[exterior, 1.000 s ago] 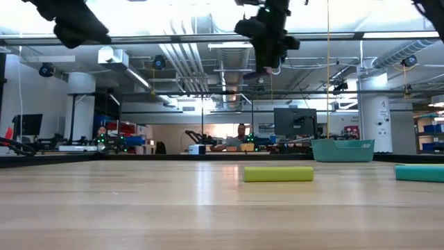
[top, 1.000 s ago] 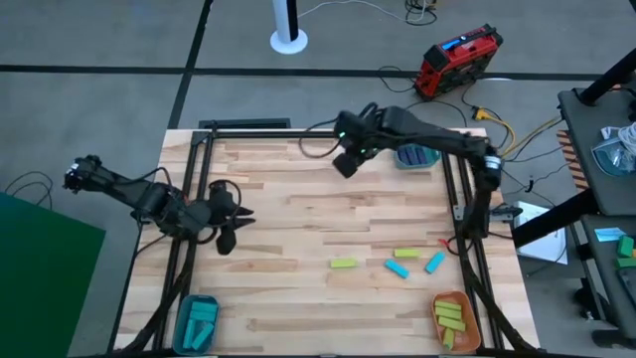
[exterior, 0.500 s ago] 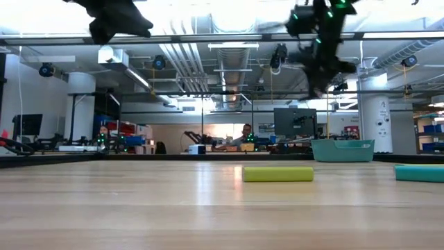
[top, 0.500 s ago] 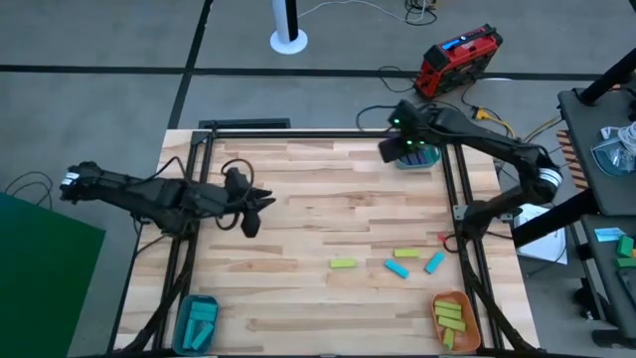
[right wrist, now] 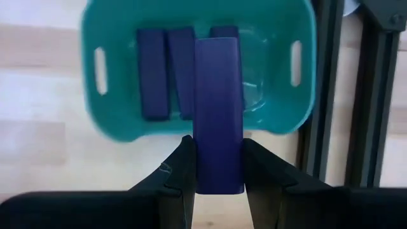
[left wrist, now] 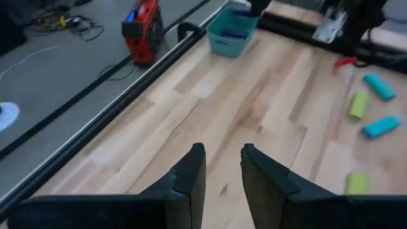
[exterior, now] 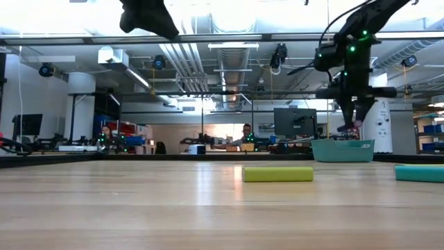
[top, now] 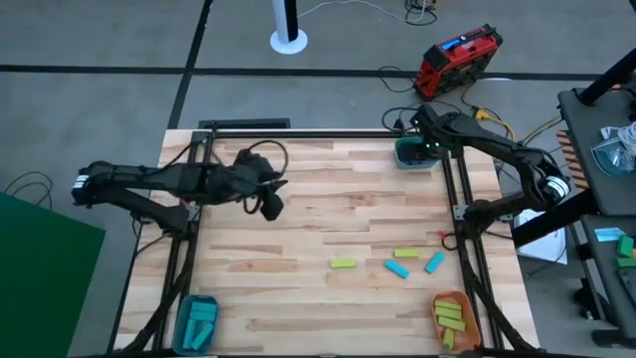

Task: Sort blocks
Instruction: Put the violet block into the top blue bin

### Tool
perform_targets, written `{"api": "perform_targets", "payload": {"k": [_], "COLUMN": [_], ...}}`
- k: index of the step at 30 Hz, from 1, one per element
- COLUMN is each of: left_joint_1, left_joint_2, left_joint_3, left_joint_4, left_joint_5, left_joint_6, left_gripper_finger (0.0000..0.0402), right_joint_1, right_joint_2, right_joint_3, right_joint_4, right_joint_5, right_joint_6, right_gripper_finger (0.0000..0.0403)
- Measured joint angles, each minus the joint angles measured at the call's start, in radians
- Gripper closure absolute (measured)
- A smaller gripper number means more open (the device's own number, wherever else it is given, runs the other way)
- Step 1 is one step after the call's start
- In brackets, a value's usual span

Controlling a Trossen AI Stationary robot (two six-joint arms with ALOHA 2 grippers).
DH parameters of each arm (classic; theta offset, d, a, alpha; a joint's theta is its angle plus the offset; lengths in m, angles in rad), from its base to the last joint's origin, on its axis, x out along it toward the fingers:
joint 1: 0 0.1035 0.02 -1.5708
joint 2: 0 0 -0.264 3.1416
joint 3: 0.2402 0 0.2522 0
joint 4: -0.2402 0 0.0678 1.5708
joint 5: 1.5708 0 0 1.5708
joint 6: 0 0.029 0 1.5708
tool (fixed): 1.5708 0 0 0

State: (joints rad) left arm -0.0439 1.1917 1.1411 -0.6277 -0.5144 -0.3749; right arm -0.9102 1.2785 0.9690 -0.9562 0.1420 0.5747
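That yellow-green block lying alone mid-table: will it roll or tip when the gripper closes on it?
Probably neither. The yellow-green block lies flat on the table, low with squared edges. It looks rigid and light, so a push would likely slide it.

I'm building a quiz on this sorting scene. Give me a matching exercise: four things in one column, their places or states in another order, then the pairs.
Things:
1. purple block
2. right gripper
3. left gripper
4. orange bowl

Places or states:
A. holds yellow-green blocks
B. clamped between fingers, above the teal bowl
C. empty, above bare table
D. shut on a block

Pairs: 1-B, 2-D, 3-C, 4-A
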Motion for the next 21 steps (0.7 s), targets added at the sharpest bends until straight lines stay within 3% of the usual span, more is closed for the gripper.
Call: {"api": "perform_targets", "payload": {"k": [11, 21], "left_joint_1": [0.016, 0.026], "left_joint_2": [0.115, 0.136], "left_joint_3": [0.077, 0.103], "left_joint_4": [-0.038, -0.042], "left_joint_5": [0.001, 0.001], "left_joint_6": [-0.005, -0.009], "left_gripper_finger": [0.0322, 0.0322], "right_joint_1": [-0.020, -0.020], "right_joint_2": [0.021, 0.066], "right_joint_3": [-0.029, -0.027], "right_joint_4": [0.139, 0.178], "right_joint_5": [0.084, 0.095], "right_joint_6": [-0.025, -0.053], "right_gripper_finger": [0.0293, 0.0287]}}
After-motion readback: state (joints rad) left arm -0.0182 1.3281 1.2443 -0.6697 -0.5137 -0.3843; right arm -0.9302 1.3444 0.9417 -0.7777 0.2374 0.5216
